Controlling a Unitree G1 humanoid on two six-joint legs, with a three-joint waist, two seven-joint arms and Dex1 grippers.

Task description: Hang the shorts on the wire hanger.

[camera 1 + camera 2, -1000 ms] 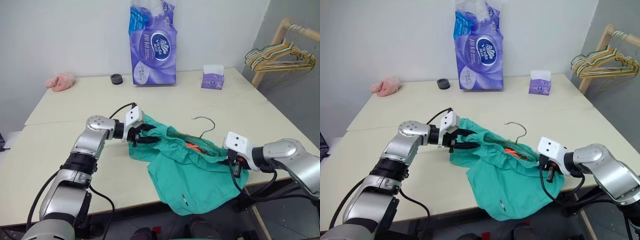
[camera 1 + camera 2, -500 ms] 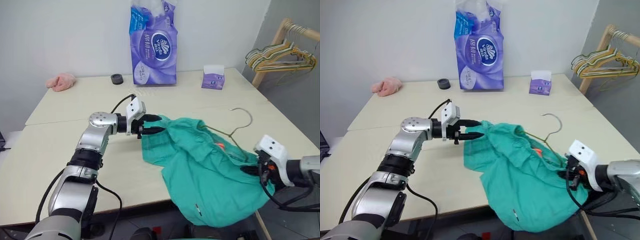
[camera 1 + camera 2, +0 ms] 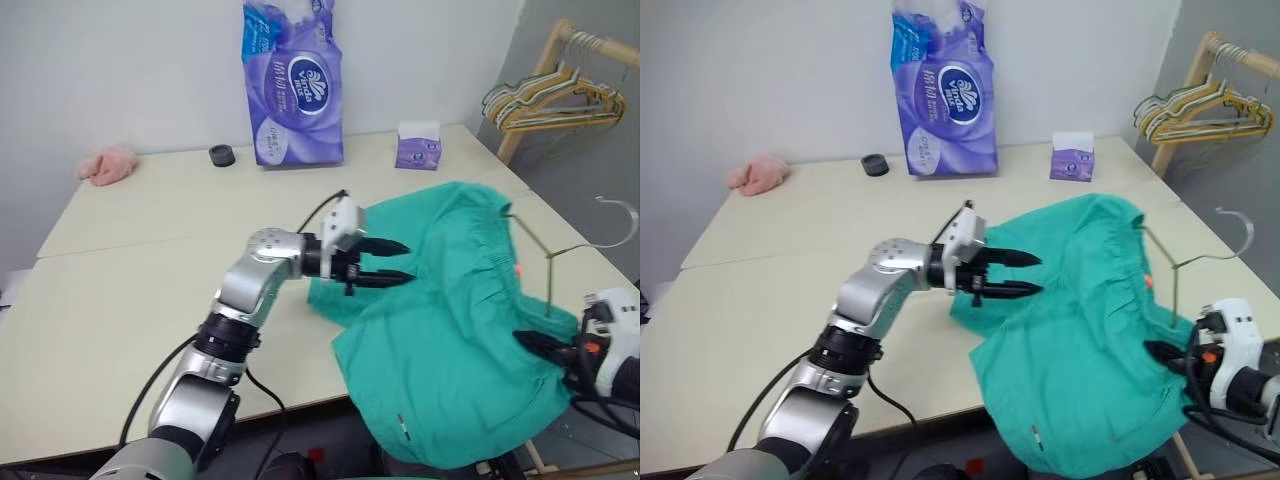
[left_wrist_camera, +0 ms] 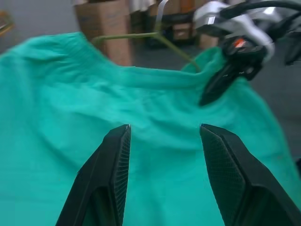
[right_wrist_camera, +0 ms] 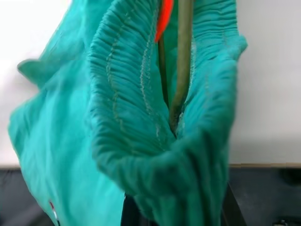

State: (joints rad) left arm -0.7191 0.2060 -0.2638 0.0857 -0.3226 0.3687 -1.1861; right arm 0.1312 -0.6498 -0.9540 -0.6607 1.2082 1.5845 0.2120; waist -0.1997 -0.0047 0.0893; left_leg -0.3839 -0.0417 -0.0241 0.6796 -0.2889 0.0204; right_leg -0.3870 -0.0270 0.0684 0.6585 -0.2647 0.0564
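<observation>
Two grippers work one garment at the near edge of the table (image 3: 120, 330): the right gripper (image 3: 1167, 357), low at the right-hand corner, is clamped shut on a fold of the shorts (image 3: 450, 340) and apparently the wire hanger (image 3: 560, 250) inside them, its fingertips buried in the gathered waistband, while the left gripper (image 3: 390, 264) hovers level at mid-table with its fingers spread and nothing between them, just touching or just short of the cloth. Most of the teal shorts hang off the front edge toward the floor; the rest is lifted above the tabletop, the hanger threaded into the waist opening with its hook (image 3: 618, 212) standing clear in the air beyond the table's right side. The step in hand looks like carrying the shorts off to the right, with the hanger's shoulders already inside the waistband; the next move probably calls for the right gripper to carry them on the hanger clear of the table while the left one stays open and empty. Room is tight on the right, where the table ends, but the left and middle tabletop lie free. Farther back stand a purple tissue pack (image 3: 292, 85), a small tissue box (image 3: 418, 147), a dark cap (image 3: 221, 155), a pink cloth (image 3: 107, 165) and, at far right, a wooden rack of hangers (image 3: 555, 95)
</observation>
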